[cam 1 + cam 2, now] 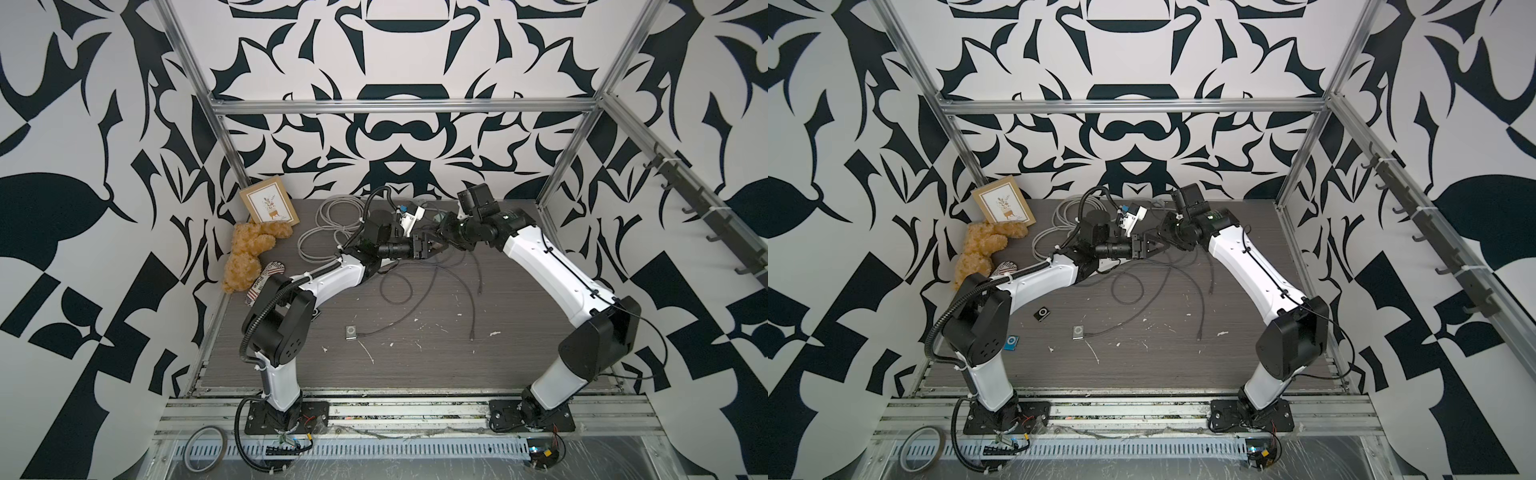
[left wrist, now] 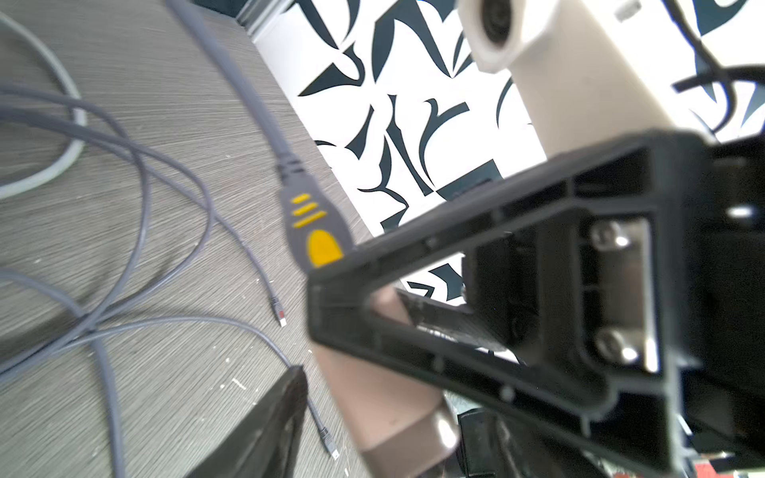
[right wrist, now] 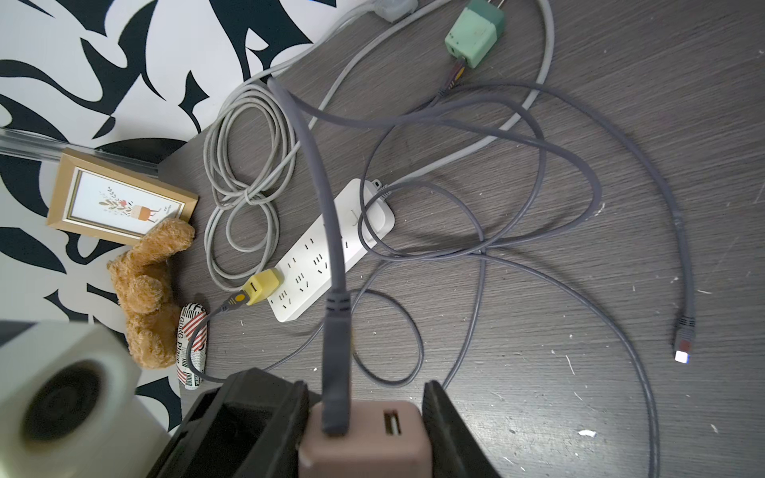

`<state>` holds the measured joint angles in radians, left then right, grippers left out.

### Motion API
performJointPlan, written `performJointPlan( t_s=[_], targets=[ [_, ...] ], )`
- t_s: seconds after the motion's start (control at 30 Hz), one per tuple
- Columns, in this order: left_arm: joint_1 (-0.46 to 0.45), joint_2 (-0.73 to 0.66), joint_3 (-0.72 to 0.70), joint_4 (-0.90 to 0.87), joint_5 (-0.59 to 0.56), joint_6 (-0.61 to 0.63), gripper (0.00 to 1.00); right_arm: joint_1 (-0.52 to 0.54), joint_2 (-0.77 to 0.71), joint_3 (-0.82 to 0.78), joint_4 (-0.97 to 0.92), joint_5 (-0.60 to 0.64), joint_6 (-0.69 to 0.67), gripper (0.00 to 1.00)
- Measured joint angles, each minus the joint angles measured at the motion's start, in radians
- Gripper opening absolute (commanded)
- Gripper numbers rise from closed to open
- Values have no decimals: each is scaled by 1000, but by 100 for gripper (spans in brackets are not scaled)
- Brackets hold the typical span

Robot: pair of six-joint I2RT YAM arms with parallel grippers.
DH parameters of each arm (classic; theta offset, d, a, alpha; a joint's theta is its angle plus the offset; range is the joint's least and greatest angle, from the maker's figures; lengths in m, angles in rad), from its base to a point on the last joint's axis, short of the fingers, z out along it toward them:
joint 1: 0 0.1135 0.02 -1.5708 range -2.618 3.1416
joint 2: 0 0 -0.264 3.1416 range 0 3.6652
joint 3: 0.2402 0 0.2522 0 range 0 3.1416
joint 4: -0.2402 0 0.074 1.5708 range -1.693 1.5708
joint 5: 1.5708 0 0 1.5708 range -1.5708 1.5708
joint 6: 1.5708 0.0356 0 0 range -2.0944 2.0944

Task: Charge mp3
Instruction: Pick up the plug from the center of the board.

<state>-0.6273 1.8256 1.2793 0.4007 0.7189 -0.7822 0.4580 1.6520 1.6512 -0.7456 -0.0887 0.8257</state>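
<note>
surface (image 1: 415,365): dark wood-grain finish, matt, flecked with white crumbs | teddy bear (image 1: 245,253): tan plush cloth, fuzzy | picture frame (image 3: 120,198): pale wood-look moulding, satin | power strip (image 3: 302,265): white plastic, smooth, slight sheen | grey cable (image 3: 332,223): rubbery, matt | brown charger cube (image 3: 372,447): smooth matt plastic | right claw (image 3: 366,393): black ribbed plastic, matt | mp3 player (image 1: 351,332): silvery metal look

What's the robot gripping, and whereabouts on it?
The right gripper clamps the brown charger block by its opposite sides; whether the left gripper grips anything cannot be told.
</note>
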Motion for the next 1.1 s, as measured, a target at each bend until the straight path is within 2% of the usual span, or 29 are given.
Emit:
performJointPlan(
  t_s=[0.23, 0.43, 0.57, 0.63, 0.7, 0.77, 0.87, 1.0, 1.1],
  targets=[
    [6, 18, 2, -2, 3, -9, 50, 10, 0, -18, 8, 4, 6, 0],
    [8, 24, 8, -9, 10, -7, 25, 10, -6, -32, 24, 16, 12, 0],
    [10, 25, 5, -2, 6, 29, 21, 10, -20, -51, 47, 14, 14, 1],
    [12, 19, -4, 6, 6, 66, 20, 8, -28, -60, 57, -2, 7, 14],
    [14, 0, -27, 17, 4, 118, 17, 6, -36, -60, 56, -33, -7, 33],
    [17, -28, -49, 21, 2, 185, 13, 2, -47, -58, 50, -74, -26, 42],
    [17, -73, -72, 27, 4, 312, 11, -40, -62, -14, -11, -187, -79, 49],
    [17, -124, -79, 25, 11, 492, 9, -127, -103, 46, -105, -391, -179, 51],
    [25, -151, -96, 5, 8, 628, 7, -178, -131, 98, -205, -475, -257, 54]
  ],
)
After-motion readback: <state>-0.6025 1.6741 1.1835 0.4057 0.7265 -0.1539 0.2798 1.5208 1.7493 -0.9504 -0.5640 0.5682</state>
